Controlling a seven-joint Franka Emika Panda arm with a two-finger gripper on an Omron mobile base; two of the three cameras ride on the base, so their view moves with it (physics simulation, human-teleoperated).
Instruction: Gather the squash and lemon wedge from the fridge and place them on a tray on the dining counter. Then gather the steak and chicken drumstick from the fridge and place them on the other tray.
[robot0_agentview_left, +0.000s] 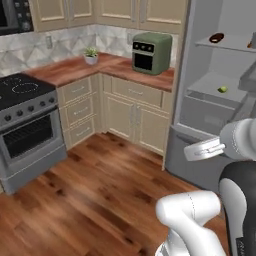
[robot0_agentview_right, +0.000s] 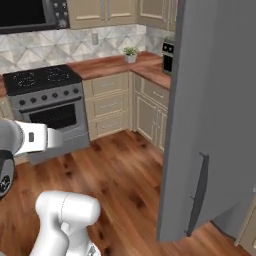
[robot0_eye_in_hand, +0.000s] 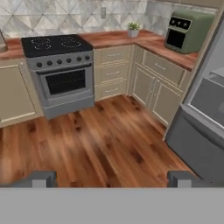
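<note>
- Notably, the two-finger pincer stood fully open and empty, its dark fingertips spread wide at the bottom of the hand view, aimed down at the wood-plank floor and not at any shelf.
- The tall plain grey fridge stood open up and to the right of the pincer; its grey door, with a slim dark handle, hung out into the room.
- The small yellow-green lemon wedge lay on the middle white shelf, well apart from the pincer and above its line of aim.
- A dark round item sat on the upper shelf; it could not be identified.
- Risk: the swung-out door crowded the approach, and a wide arm swing could strike its edge.
- Risk: the wedge was small and probably prone to slide or tip, so an off-centre closure could push it deeper along the shelf.
- Risk: reaching in low could catch the shelf lip or the drawer front below it.
- Risk: the black-topped grey range and beige panelled cabinets lay ahead of the pincer; driving the base forward without turning would likely bring it towards them.
</note>
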